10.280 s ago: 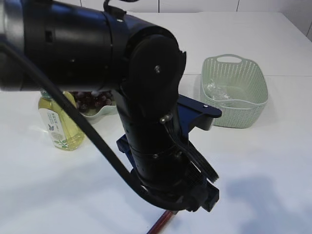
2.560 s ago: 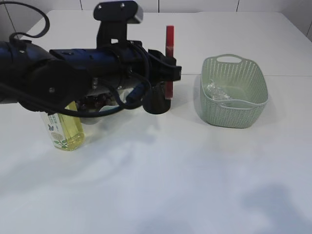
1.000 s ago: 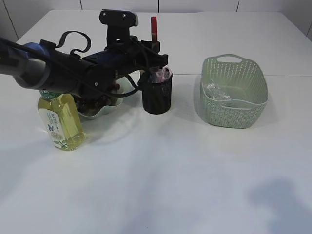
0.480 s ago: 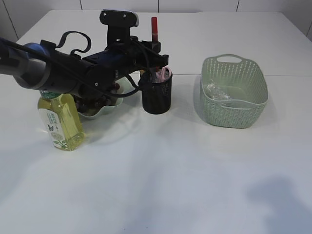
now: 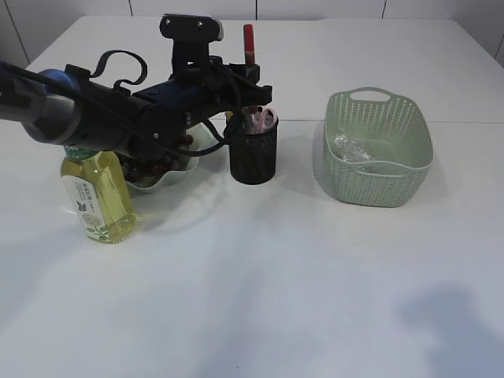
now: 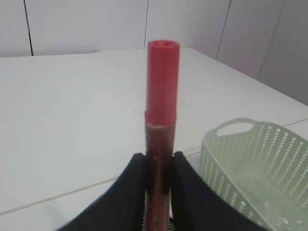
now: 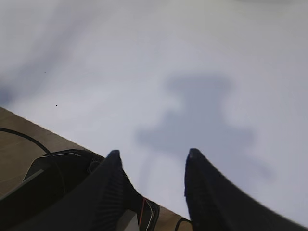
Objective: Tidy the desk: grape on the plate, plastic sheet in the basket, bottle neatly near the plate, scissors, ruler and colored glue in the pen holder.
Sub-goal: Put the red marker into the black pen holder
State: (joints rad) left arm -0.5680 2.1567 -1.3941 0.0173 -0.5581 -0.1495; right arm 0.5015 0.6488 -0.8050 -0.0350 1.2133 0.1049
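Left pincer (image 6: pixel 159 168) clamped on the upright red glue stick (image 6: pixel 161 96), whose lower end stands in the black mesh pen holder (image 5: pixel 253 153). Right pincer (image 7: pixel 151 166) empty, jaws moderately apart, above bare white counter (image 5: pixel 299 283). Grapes (image 5: pixel 150 167) lie on the plate (image 5: pixel 169 179); the bottle (image 5: pixel 98 197), its green-leaf label unreadable, stands just beside it. Plastic sheet (image 5: pixel 350 148) lies in the green basket (image 5: pixel 378 146). White panelled wall behind.
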